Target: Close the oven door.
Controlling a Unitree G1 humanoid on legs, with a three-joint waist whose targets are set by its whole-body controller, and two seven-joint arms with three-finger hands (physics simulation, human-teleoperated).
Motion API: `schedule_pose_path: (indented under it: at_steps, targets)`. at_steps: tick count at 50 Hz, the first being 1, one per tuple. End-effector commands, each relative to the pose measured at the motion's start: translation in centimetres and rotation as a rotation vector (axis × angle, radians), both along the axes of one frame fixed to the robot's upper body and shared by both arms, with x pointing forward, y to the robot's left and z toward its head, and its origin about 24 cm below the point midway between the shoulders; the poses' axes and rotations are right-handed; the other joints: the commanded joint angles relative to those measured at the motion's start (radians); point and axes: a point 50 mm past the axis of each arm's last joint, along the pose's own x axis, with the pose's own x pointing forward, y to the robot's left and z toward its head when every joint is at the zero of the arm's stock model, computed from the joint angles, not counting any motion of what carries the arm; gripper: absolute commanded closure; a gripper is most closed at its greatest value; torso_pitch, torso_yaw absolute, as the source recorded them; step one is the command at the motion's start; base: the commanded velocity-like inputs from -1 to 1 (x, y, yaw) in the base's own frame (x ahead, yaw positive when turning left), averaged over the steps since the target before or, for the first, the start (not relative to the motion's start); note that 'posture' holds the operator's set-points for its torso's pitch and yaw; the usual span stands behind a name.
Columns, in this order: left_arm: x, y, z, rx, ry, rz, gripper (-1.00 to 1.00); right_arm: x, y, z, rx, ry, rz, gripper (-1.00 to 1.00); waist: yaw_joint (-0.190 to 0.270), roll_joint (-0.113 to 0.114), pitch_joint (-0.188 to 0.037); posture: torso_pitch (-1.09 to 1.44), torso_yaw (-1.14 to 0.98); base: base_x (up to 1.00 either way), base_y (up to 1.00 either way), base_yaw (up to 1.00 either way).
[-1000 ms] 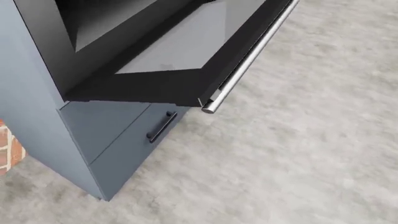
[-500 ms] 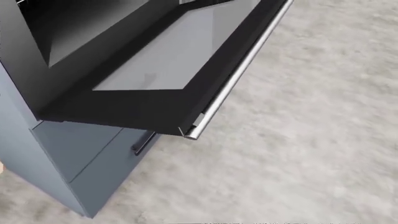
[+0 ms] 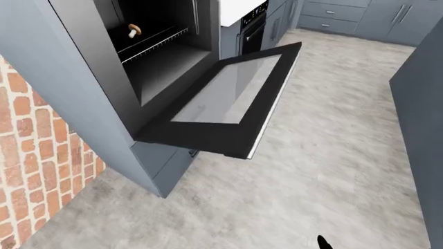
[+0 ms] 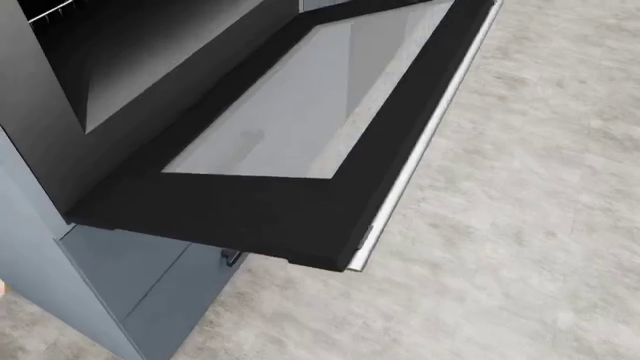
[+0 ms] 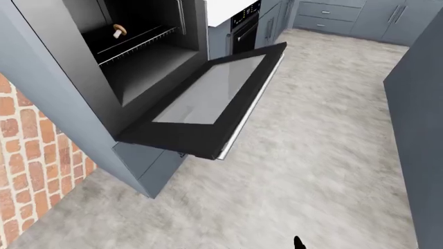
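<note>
— Since the oven door hangs out from the cavity, is it fully down?

— No, it is partly open, its free edge tilted up above level, hinged at the lower edge of the oven opening, with its glass pane facing up. A black frame runs round the glass, and a silver bar handle runs along the free edge, toward the right of the head view.

— Where does it sit in the eye views?

— Centre-left, jutting out over the grey floor. The oven is built into a tall blue-grey cabinet; a drawer front shows just under the door in the head view, with a dark pull peeking out below the door's edge.

— Anything inside the oven?

— A wire rack, and on it a small pale object with a brown cap, too small to name surely.

— And around it?

— A brick wall at the left of the eye views, a second dark oven front under a white bench top higher up, and more blue-grey cabinets along the top and right.

— The hands?

— Neither shows clearly. A small black tip pokes in at the bottom edge of both eye views; I cannot tell what it belongs to, nor whether any fingers are apart or together.
</note>
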Motion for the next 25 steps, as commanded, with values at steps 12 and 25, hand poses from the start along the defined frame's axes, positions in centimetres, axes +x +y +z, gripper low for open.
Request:
schedule_pose_path:
  at_steps: [12,25]
  targets:
    - [0.68,1.38,0.74,0.051,-0.050,0.019,-1.00,0.25,0.03,0.15,0.007,-0.024,0.009,-1.00,0.020,0.119,-0.002,0.00,0.00,-0.02,0.52,0.00]
    - [0.87,1.42,0.77,0.049,-0.051,0.017,-1.00,0.39,0.04,0.17,0.009,-0.025,0.013,-1.00,0.027,0.029,0.009,0.00,0.00,0.00,0.51,0.00]
